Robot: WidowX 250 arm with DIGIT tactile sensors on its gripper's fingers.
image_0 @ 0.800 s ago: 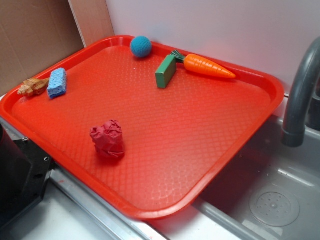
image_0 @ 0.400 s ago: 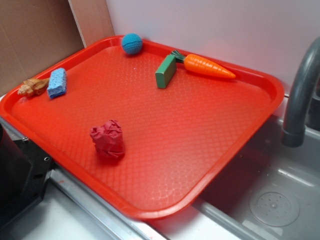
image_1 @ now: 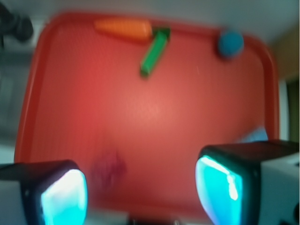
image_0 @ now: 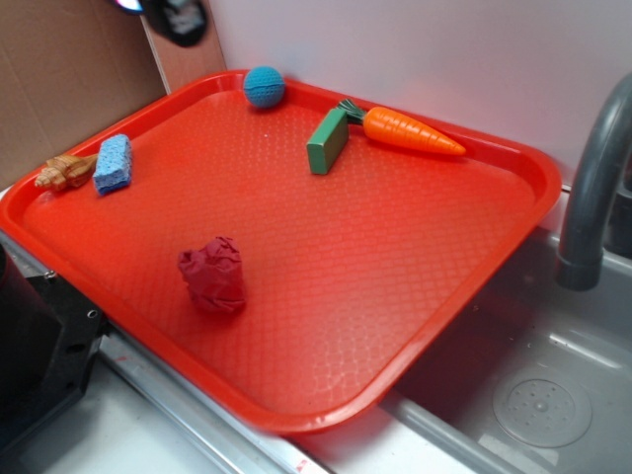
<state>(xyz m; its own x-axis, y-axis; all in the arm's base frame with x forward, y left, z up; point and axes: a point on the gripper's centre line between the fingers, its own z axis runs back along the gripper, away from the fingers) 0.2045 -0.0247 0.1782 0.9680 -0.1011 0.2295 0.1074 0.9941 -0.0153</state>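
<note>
Exterior view, left to right on the red tray (image_0: pixel 375 286):
- tan toy figure (image_0: pixel 61 174) at the left rim, touching or all but touching the light-blue sponge (image_0: pixel 113 163).
- gripper (image_0: pixel 176 15) only clips the top edge of the frame. It is dark and blurred, up above the tray's left part, and touches nothing.
- red wad (image_0: pixel 212 275), crumpled, sits alone in the near-left area, well apart from everything else.
- blue ball (image_0: pixel 264 86) is at the far corner, by the rim.
- green block (image_0: pixel 327 141) lies flat, one end just beside the leafy end of the toy carrot (image_0: pixel 413 131). The carrot runs along the far rim.
- grey faucet (image_0: pixel 591 168) and sink (image_0: pixel 533 395) are off the tray's right side.

Wrist view (blurred): fingers (image_1: pixel 63 197) are well apart, cyan pads showing, nothing between them.

Key relation: by the wrist view the red wad is the nearest thing. It shows as a dark smudge low in frame, inside the gap, closer to the picture-left finger, with no contact. A corner of the sponge peeks out just past the picture-right finger. The red wad is a lump, slightly taller than wide, with no real long axis. Ball, block and carrot are at the far end of that view, well apart from the fingers.
</note>
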